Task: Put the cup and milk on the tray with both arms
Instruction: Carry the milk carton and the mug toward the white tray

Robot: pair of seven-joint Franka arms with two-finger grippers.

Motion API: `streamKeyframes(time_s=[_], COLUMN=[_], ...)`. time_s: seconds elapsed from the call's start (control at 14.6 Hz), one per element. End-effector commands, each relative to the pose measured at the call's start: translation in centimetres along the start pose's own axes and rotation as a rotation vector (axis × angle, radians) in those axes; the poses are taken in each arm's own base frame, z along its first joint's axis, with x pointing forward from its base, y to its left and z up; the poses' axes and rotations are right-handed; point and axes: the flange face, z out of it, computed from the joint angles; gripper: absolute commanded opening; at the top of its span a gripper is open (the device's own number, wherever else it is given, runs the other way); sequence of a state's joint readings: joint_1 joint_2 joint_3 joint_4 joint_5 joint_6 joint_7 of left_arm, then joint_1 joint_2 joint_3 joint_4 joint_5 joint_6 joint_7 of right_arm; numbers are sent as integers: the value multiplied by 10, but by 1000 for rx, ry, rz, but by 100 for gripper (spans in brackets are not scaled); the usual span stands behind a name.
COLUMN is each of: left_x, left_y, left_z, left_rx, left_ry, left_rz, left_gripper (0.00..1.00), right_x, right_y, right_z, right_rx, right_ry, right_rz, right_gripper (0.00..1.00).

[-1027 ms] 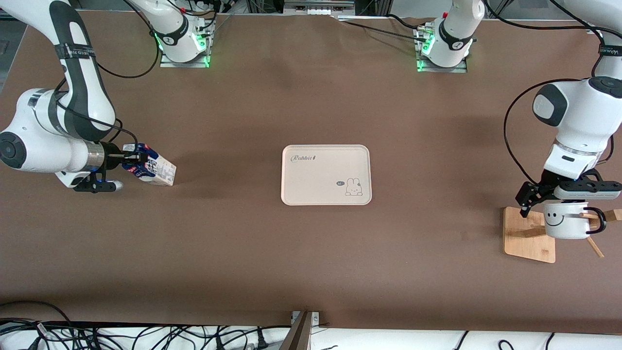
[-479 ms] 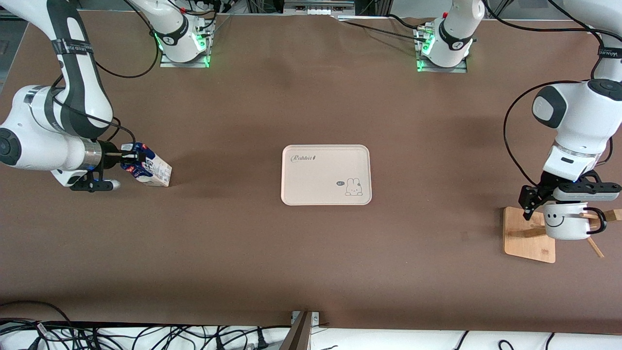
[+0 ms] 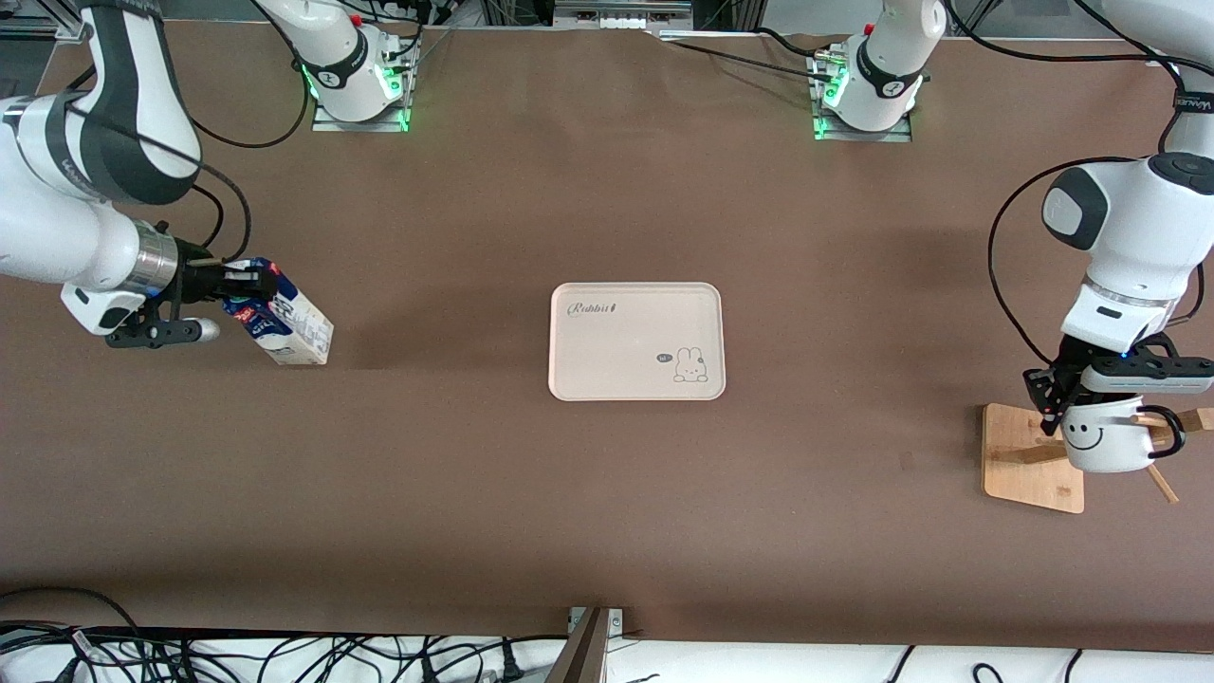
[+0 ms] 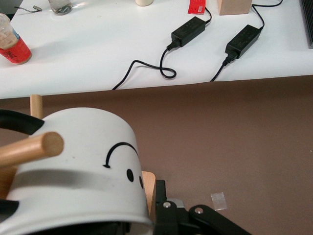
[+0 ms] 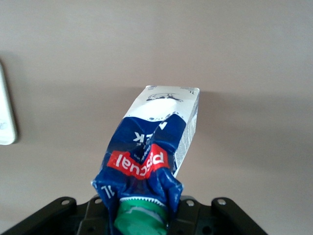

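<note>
Cream rectangular tray lies between both arms; toward the right arm's end, the blue-white milk carton is clamped, tilted, by the right gripper fingers; toward the left arm's end, the white smiley cup on the wooden rack is gripped at its rim by the left gripper.

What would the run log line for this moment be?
right gripper: shut on blue-white milk carton | left gripper: at white smiley mug on wooden rack | cream tray: bare

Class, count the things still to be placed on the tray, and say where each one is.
2. The milk hangs tilted in the right gripper toward the right arm's end of the table. The cup sits on the wooden rack under the left gripper. None shows on the tray.
</note>
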State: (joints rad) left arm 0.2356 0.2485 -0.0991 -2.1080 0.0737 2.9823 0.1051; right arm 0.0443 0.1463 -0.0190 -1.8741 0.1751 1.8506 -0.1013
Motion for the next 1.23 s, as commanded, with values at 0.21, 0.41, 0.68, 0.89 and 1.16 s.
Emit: streamKeyframes(time_s=[0.21, 0.41, 0.68, 0.89, 1.16], left_x=[6, 13, 23, 30, 34], left_y=[-1, -1, 21, 40, 72], left_z=[-1, -12, -27, -36, -46], left_rx=[6, 8, -9, -27, -62], left_ry=[8, 22, 34, 48, 25], left_rz=[22, 6, 35, 53, 82], left_gripper=[0, 0, 0, 0, 0], right_x=[-2, -6, -21, -36, -47], right_y=[-78, -136, -211, -251, -299], right_z=[-22, -21, -2, 8, 22], right_rx=[58, 55, 45, 30, 53], right_ry=[51, 74, 59, 46, 46], right_rz=[34, 46, -72, -146, -17], right_gripper=[24, 24, 24, 24, 24])
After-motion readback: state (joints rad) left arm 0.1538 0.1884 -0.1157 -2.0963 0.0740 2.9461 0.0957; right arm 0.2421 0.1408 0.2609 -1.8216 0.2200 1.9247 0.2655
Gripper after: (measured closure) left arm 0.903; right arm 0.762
